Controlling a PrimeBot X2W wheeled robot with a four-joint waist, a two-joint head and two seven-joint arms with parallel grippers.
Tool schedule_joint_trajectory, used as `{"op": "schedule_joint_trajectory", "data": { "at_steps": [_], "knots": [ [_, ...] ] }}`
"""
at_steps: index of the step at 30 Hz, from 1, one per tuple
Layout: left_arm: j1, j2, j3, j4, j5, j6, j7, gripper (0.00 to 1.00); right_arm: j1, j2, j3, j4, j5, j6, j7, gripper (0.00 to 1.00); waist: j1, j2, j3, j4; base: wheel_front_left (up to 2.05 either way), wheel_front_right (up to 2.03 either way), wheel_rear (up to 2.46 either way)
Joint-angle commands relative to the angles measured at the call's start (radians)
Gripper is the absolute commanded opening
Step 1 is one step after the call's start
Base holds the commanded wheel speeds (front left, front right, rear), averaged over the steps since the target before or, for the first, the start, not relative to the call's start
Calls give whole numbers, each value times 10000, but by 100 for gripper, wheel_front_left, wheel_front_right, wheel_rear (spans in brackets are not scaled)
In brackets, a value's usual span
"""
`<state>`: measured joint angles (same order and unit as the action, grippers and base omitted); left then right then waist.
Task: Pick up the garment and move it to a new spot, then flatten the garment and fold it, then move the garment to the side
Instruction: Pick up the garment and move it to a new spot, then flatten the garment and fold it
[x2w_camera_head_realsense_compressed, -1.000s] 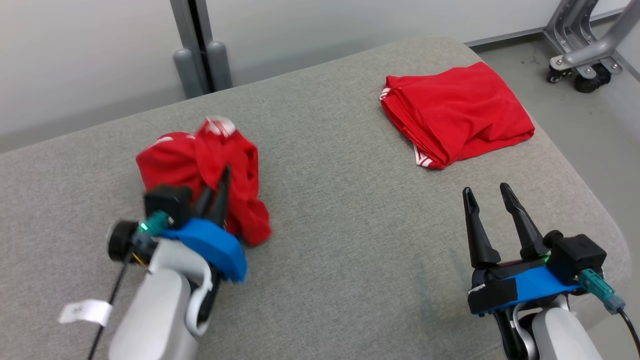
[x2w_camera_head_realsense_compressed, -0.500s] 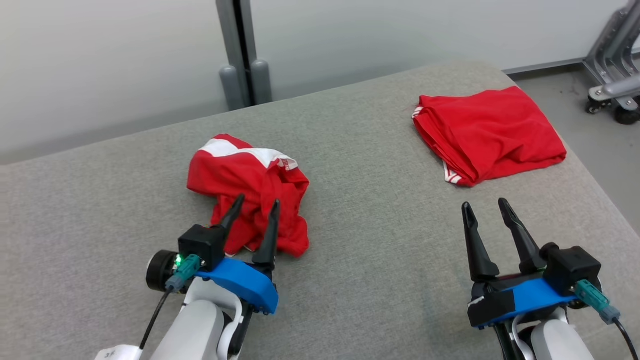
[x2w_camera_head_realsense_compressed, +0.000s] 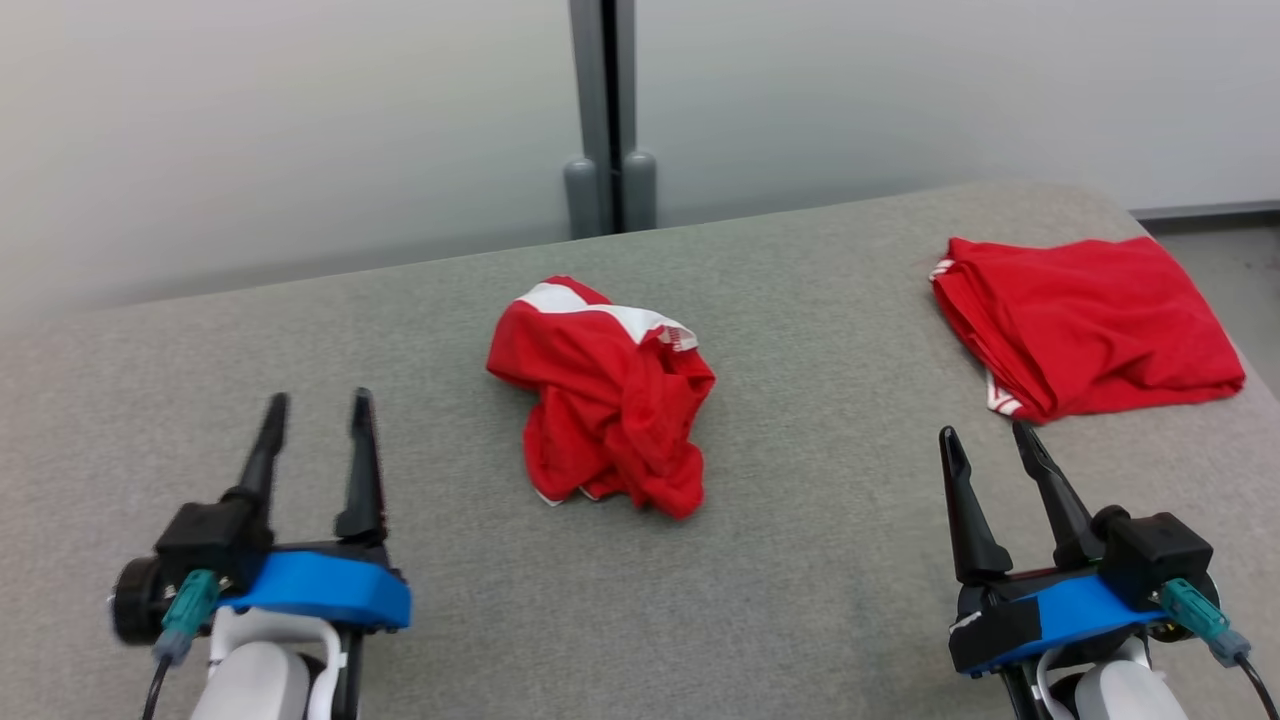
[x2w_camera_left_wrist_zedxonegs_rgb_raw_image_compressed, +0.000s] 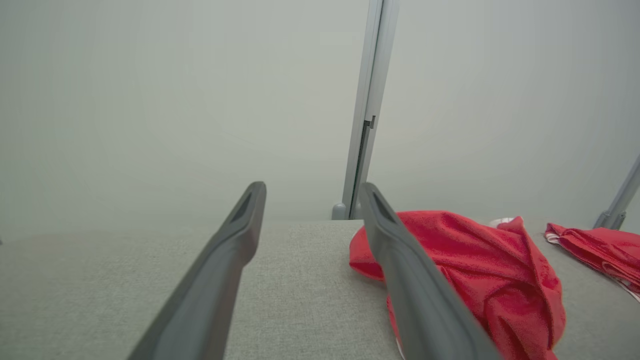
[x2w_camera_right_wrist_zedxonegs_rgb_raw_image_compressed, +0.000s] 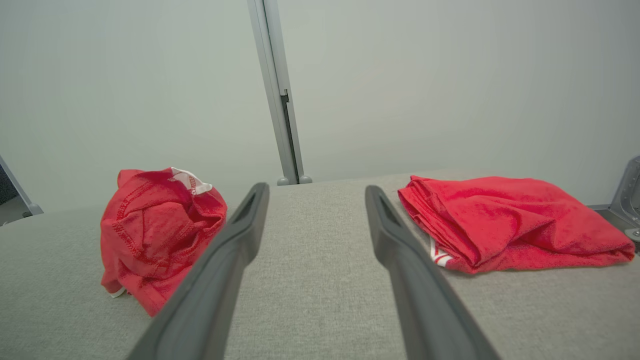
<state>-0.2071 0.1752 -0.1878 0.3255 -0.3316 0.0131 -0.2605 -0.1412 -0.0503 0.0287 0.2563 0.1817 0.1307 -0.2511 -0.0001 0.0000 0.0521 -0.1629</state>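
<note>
The crumpled garment (x2w_camera_head_realsense_compressed: 610, 400), red with a white band along its far edge, lies in a loose heap on the grey tabletop (x2w_camera_head_realsense_compressed: 820, 580), and it serves here as the reference for everything else. It sits bunched and doubled over itself, with no edge or corner laid out, which suggests it is set at its new spot but not yet flattened.

To the garment's left and nearer the robot, the left gripper (x2w_camera_head_realsense_compressed: 318, 398) hovers high over the tabletop, well apart from the cloth. Its fingers are moderately spread and hold nothing. To the garment's right and also nearer the robot, the right gripper (x2w_camera_head_realsense_compressed: 985, 432) waits the same way, fingers parted and empty. Flanking the heap like this probably lets each arm reach in for one side of the cloth and draw it outwards.

Farther right of the garment, well apart from it, a folded red garment (x2w_camera_head_realsense_compressed: 1085, 325) rests by the tabletop's edge, likely put there to keep the middle free. Behind the garment a grey post (x2w_camera_head_realsense_compressed: 605, 110) rises against the pale wall.
</note>
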Motion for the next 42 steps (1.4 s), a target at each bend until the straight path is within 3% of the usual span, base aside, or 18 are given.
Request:
{"op": "schedule_joint_trajectory", "data": {
  "at_steps": [1, 8, 18, 42],
  "knots": [
    [271, 34, 225, -360, 133, 128, -49, 100, 73, -2, -16, -37, -11, 3, 8, 100, 1, 0, 7, 168, 0, 0, 0],
    [1348, -59, 1089, -1383, 501, 210, -54, 100, 307, -5, -89, -65, -31, 3, 105, 100, 1, 0, -161, 678, 0, 0, 0],
    [2108, -310, 1654, -1276, 876, -91, -56, 100, 657, -4, -178, -26, -33, 5, 212, 100, 1, 0, -402, 1156, 0, 0, 0],
    [2051, -697, 2262, -1064, 1505, -581, -57, 100, 664, -4, -191, 57, -78, 3, 352, 100, 1, 0, -289, 1287, 0, 0, 0]
  ]
}}
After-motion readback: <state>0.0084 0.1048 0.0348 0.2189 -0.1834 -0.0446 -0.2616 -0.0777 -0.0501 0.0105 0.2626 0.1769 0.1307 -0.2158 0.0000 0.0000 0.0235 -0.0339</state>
